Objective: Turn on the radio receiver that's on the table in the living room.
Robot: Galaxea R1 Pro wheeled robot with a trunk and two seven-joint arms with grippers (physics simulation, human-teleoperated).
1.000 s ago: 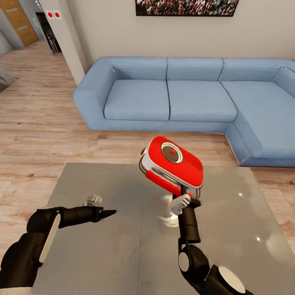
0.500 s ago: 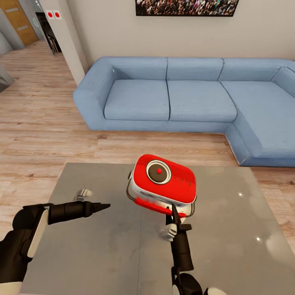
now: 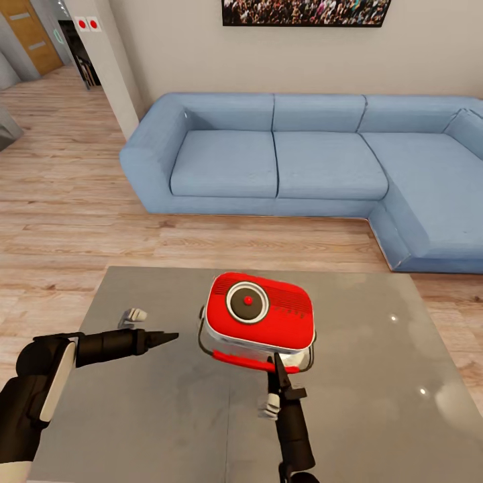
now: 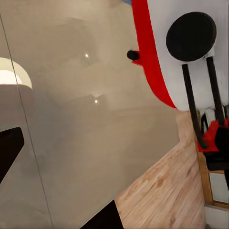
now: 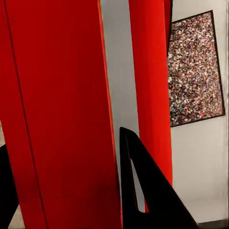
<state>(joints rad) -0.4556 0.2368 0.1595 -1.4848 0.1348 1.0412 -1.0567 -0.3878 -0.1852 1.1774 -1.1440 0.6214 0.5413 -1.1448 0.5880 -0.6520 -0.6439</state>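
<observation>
— Where's the radio [image 3: 260, 315] right now?

— Middle of the table [image 3: 154, 416], red face turned up and tipped a little toward the sofa [image 3: 302, 157]. Round dark dial with a red dot sits at about ten o'clock on the face, and there's a white-silver band round the edge.

— Is it lying on the table?

— I can't tell whether it touches the glossy top. The right gripper [image 3: 275, 379] comes in from six o'clock and has the red handle of the radio [image 5: 62, 109] pinched between its dark fingers [image 5: 143, 191]; in the right wrist view, red fills the gap between them.

— And the left arm?

— The left gripper [image 3: 157, 329] is out at nine o'clock from the radio, over the table, apart from it. One dark finger points toward the radio, the other stands apart from it in the left wrist view, so the jaws look spread, holding nothing. Its camera sees the radio's [image 4: 191, 52] pale side with a black round knob and the thin wire arms of its handle.

— Behind all that?

— Wood floor [image 3: 60, 221], blue sofa at twelve o'clock, and a framed crowd photo [image 3: 305, 12] on the wall.
</observation>
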